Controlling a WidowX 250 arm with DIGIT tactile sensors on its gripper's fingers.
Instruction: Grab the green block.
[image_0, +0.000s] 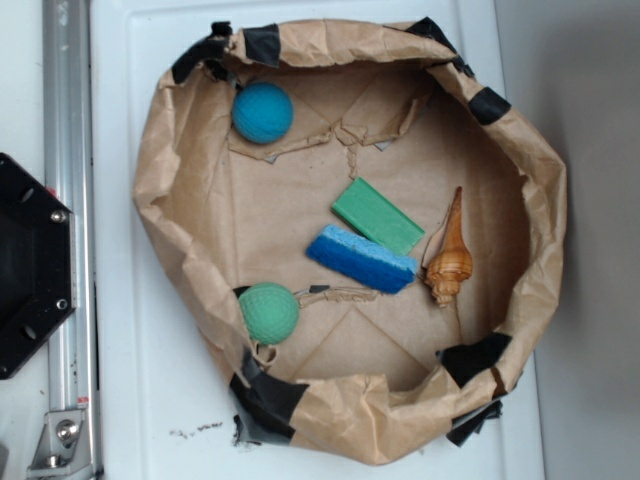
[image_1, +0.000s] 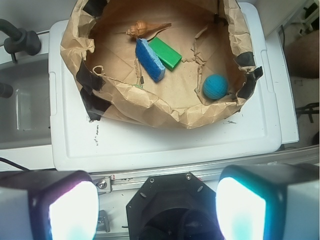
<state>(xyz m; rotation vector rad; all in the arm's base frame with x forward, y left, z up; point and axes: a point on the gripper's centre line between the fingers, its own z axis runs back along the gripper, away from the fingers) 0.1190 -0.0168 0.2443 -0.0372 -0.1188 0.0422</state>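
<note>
Lying flat on the floor of a crumpled brown paper enclosure (image_0: 180, 180), the green block (image_0: 377, 216) is a matte green rectangular slab set on a diagonal near the middle of the enclosure; in the wrist view the same block (image_1: 165, 53) shows toward the far side of the enclosure. Item two, a blue sponge (image_0: 361, 258), rests just beside the green block along one long edge, close to parallel with it; whether the two touch cannot be told. Item three, a tan spiral seashell (image_0: 449, 255), lies near the green block on the side away from the two balls, its tip pointing toward the enclosure's rim. Item four, a blue dimpled ball (image_0: 262, 112), sits well apart from the green block, close to the enclosure wall beneath a strip of black tape (image_0: 262, 44). Item five, a green dimpled ball (image_0: 269, 312), sits against the wall on the sponge's side of the green block, also well apart from it. Enclosure stands on a white counter (image_0: 130, 380). Gripper (image_1: 155, 202): two brightly lit pads at the bottom of the wrist view, spread wide apart, nothing between them, well clear of the enclosure and the green block.
</note>
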